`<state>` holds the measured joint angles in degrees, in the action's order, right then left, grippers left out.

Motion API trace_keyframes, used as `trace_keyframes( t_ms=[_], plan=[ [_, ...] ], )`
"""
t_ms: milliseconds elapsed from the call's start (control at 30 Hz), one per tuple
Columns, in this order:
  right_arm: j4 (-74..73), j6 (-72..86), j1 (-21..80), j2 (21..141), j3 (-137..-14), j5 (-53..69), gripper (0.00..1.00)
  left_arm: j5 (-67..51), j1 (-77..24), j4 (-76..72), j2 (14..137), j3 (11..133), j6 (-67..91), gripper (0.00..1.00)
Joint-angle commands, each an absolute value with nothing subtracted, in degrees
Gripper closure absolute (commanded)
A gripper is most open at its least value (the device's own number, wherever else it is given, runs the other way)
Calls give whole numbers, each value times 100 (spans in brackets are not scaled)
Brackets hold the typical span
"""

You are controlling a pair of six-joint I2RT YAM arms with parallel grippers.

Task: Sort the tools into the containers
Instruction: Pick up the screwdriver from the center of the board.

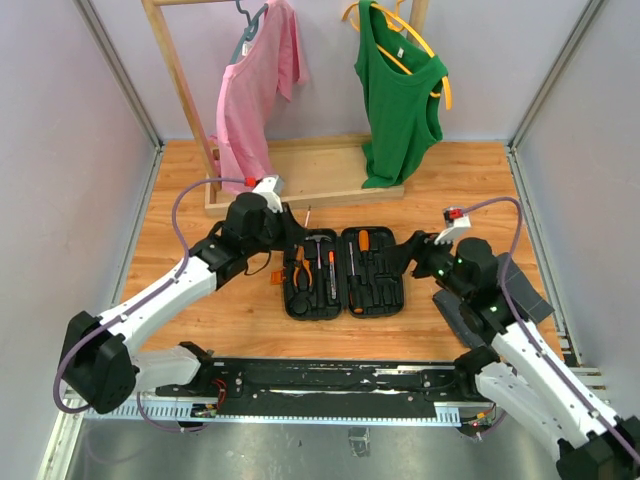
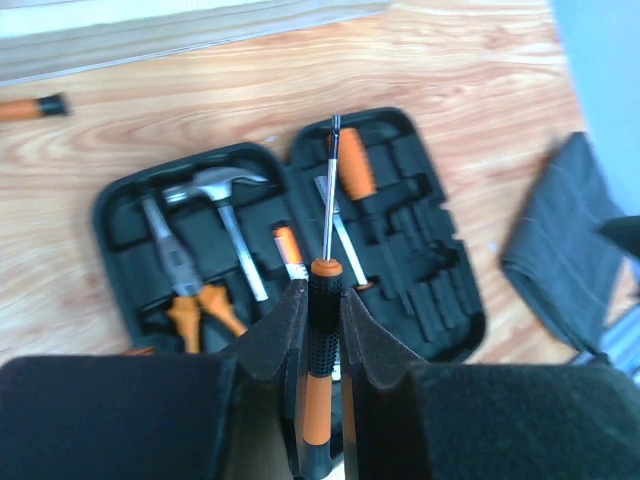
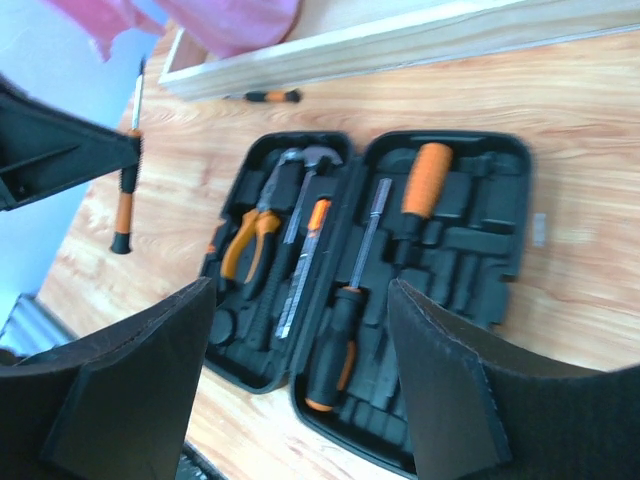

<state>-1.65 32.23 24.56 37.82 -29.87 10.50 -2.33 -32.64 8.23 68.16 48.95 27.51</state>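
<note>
Left fingers are clenched on a screwdriver. They pinch the black textured part of the handle, with the orange butt end below the grip and the shaft sticking out past the fingertips. It's in the air, off the desk, by the far-left corner of the open case; from the left wrist the shaft points across the case near its hinge. Right fingers are spread, hold nothing, and hover at the case's right edge. Already seated are the hammer and orange-handled pliers in the left half, plus a fat orange-handled driver and a black-and-orange one in the right half, where several slots are bare. One loose screwdriver lies on the desk beyond the case's far edge, just beside the wooden rack base. Handling call: the held driver is probably light, rigid and not fragile. The textured grip shouldn't slip, but the bare steel shaft would. The hold on the handle looks right, since most of the weight sits there and the tip won't swing much. The moulded slots look snug, so I'd expect it to need going in parallel to its slot, then a press down. If it goes in skewed it will likely ride on the ribs.
</note>
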Motion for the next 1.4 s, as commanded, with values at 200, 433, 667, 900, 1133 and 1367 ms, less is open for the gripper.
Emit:
trace_keyframes(
  t_ms=[200,433,667,900,1133,1367],
  plan=[
    [2032,4081,4067,4679,-2773,519,30,-470,-4165,-1029,6654,4694,3630,99],
    [3000,4634,4207,4985,-2542,606,36,-152,-4700,-1486,6675,4650,3734,100],
    [3361,4676,4265,5195,-2487,885,45,-151,-4779,-1607,6829,4685,3783,100],
    [3442,4676,4280,5319,-2504,979,54,-231,-4799,-1649,6957,4715,3786,100],
    [3463,4714,4277,5479,-2548,1042,63,-325,-4816,-1709,7048,4704,3797,100],
    [3542,4755,4274,5614,-2562,1116,69,-356,-4834,-1786,7038,4617,3824,99]
  ],
)
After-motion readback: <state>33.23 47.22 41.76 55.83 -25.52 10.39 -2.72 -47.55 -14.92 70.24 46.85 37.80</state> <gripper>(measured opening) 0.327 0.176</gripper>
